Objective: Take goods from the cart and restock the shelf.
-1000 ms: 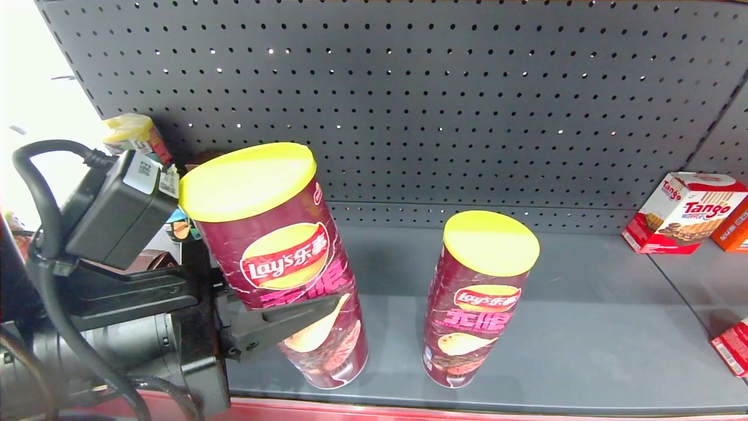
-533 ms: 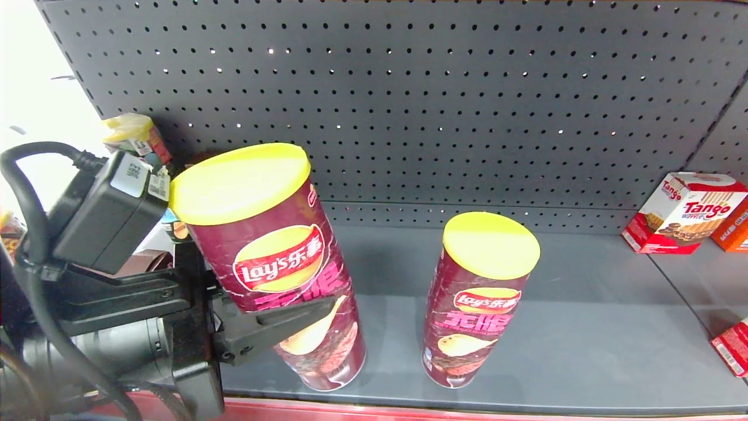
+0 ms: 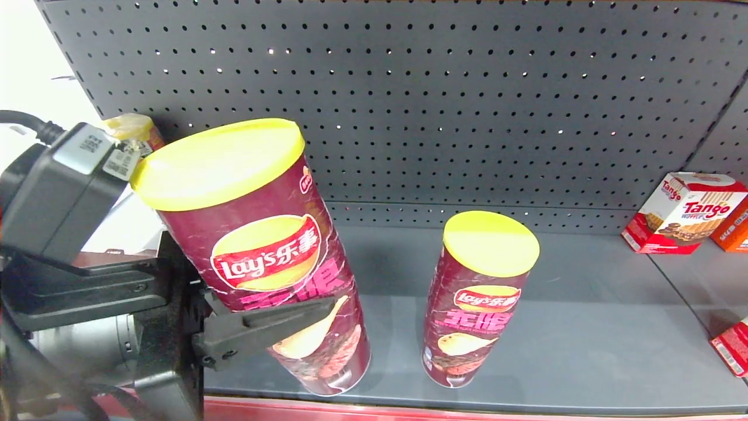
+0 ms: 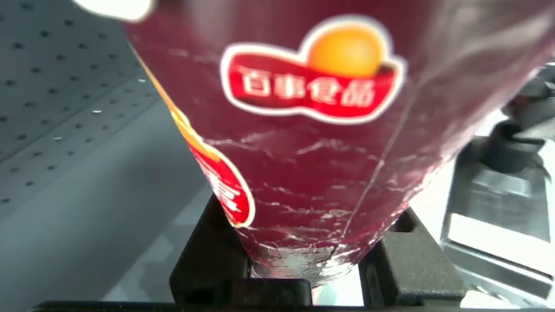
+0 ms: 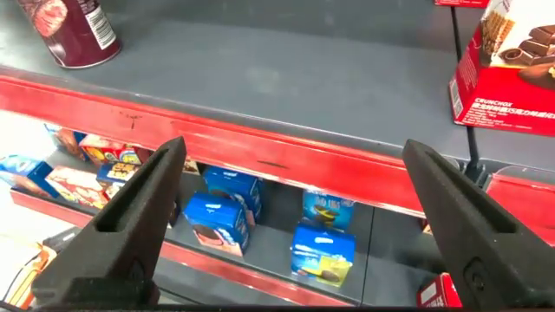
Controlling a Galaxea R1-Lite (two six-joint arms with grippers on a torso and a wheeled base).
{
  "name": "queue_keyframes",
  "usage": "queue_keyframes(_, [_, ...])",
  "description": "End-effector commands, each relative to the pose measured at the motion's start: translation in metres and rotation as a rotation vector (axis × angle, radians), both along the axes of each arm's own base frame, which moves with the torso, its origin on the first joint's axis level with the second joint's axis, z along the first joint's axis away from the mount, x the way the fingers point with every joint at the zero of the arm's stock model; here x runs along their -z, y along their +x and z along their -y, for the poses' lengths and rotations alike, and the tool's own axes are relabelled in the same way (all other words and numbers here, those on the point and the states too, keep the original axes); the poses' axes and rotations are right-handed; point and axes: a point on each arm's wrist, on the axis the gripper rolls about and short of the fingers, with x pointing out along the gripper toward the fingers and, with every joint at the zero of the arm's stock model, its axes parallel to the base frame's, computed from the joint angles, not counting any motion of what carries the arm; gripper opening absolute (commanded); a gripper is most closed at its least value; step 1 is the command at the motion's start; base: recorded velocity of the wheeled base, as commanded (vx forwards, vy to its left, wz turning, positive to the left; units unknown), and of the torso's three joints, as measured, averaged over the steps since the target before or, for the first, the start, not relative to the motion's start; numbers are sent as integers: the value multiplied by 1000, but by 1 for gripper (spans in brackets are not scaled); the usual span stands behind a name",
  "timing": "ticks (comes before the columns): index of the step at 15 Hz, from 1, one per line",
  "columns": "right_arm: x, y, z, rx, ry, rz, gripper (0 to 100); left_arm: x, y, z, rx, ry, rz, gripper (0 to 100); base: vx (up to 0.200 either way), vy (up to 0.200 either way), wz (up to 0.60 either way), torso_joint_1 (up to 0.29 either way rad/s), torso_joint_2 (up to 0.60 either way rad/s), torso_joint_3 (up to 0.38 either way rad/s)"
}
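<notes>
Chip cans (image 3: 480, 304), two, one in left claw (image 3: 279, 304)

Maroon cardboard chip can with yellow plastic lid (image 3: 263, 257) sits tilted in left gripper (image 3: 310, 275), over front left of grey metal shelf (image 3: 584, 339). Second maroon yellow-lidded can (image 3: 476, 298) stands upright to its right, apart. Red-and-white cardboard wafer box (image 3: 681, 213) far right, rear, near perforated metal back panel (image 3: 409, 105).
</notes>
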Motion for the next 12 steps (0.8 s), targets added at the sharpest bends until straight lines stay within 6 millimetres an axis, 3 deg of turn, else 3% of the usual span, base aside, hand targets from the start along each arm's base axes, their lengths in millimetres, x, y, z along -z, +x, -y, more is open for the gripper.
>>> queue_keyframes(1, [0,0,0,0,-2,-4,100,-11,8,-5,-33,4,-8,0,0,0,0,0,0,0])
queue_keyframes(4, [0,0,0,0,-1,-2,100,-15,26,-11,-98,27,-44,0,0,0,0,0,0,0])
queue_keyframes(10, [0,0,0,0,-2,-4,100,-12,45,11,-39,62,28,0,0,0,0,0,0,0])
queue_keyframes(12, [0,0,0,0,-2,-4,100,-14,67,21,-73,98,92,0,0,0,0,0,0,0])
